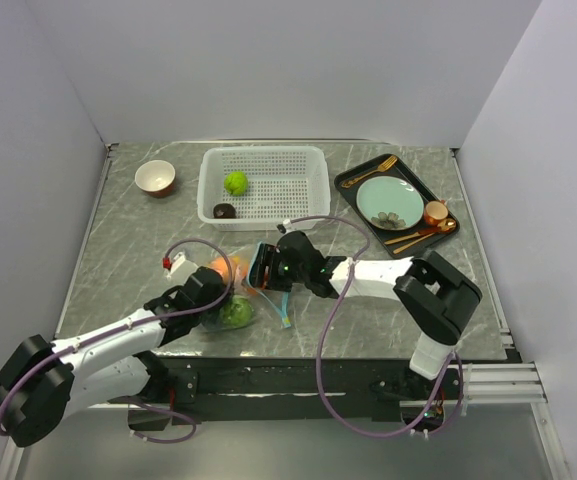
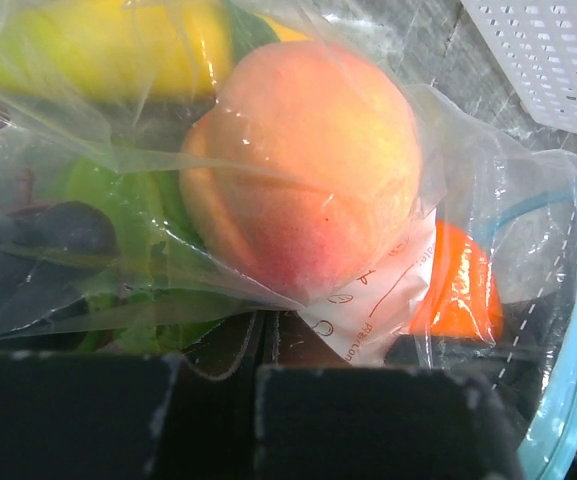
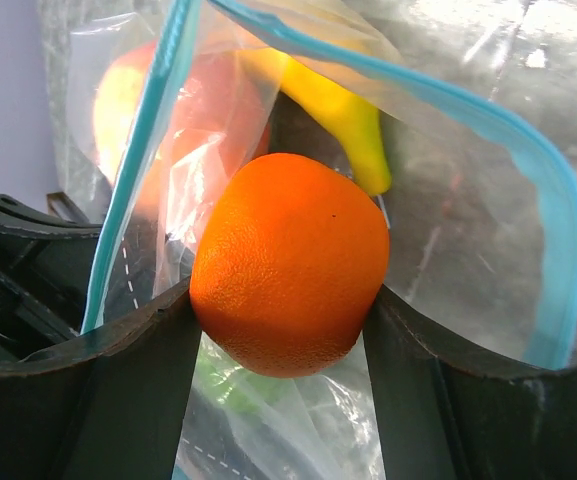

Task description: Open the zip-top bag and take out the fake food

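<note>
The clear zip-top bag [image 1: 236, 300] lies at the table's near middle, its teal zip strip [image 3: 140, 165] open. Inside it I see a peach [image 2: 308, 170], a yellow banana [image 3: 340, 118], a green fruit [image 2: 118, 205] and dark grapes [image 2: 38, 240]. My left gripper [image 2: 260, 345] is shut on a fold of the bag's plastic below the peach. Reaching into the bag's mouth, my right gripper [image 3: 283, 300] is shut on the orange [image 3: 290, 262], one finger on each side. In the top view the left gripper [image 1: 208, 292] and right gripper [image 1: 266, 268] flank the bag.
Behind the bag stands a white perforated basket [image 1: 308, 160], holding a green fruit [image 1: 235, 182] and a dark piece [image 1: 224, 210]. A small bowl [image 1: 155, 177] sits at the back left. At the back right, a black tray [image 1: 353, 182] carries a pale-green plate [image 1: 390, 202], a cup and cutlery.
</note>
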Available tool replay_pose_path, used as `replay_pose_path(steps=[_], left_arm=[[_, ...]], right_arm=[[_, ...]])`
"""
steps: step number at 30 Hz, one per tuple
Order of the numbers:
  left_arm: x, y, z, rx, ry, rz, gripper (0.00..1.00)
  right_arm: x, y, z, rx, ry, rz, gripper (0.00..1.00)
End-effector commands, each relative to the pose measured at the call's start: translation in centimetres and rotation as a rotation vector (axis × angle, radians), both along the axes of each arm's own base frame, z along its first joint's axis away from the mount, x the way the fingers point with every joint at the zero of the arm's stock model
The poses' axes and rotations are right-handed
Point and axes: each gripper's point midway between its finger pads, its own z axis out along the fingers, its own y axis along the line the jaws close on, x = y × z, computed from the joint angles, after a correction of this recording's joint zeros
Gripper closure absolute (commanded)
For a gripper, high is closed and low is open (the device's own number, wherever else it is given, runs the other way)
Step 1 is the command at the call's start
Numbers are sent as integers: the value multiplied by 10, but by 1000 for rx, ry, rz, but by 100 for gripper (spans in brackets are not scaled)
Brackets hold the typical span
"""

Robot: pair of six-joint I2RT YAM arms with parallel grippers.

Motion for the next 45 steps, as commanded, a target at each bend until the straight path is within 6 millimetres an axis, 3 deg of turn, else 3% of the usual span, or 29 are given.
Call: replay_pose_path(steps=[1, 5, 19, 25, 32, 33, 35, 36, 38, 39, 42, 44, 45], left_arm=[[-39, 32, -47, 163, 190, -10, 99], [-40, 34, -48, 166, 193, -4, 99], [-39, 36, -50, 175, 204, 24, 99], [-39, 36, -50, 171, 203, 26, 99], [-39, 36, -50, 173, 204, 27, 99], [-38, 36, -50, 172, 201, 26, 99], [-38, 35, -51, 170, 202, 24, 99], [-39, 35, -51, 171, 204, 22, 99], [-38, 34, -50, 167, 200, 20, 99], [-38, 33, -50, 164, 199, 17, 99], [-36, 30, -46, 138, 184, 16, 99], [-37, 29, -44, 127, 179, 13, 99], [-37, 28, -42, 118, 172, 13, 99]], right_arm=[[9, -3, 21, -1, -79, -19, 40], [7, -10, 12, -38, -83, -14, 40], [7, -39, 14, -131, -146, -54, 39], [12, -66, 23, -184, -168, -112, 39], [21, -99, 71, -163, -253, -177, 40], [34, -105, 85, -154, -281, -203, 40], [46, -111, 96, -161, -294, -221, 40], [63, -117, 112, -149, -327, -245, 39], [83, -121, 120, -158, -356, -275, 39], [97, -120, 137, -150, -394, -283, 39], [140, -127, 128, -186, -396, -324, 35], [159, -123, 139, -165, -421, -329, 34], [168, -122, 128, -184, -402, -329, 32]])
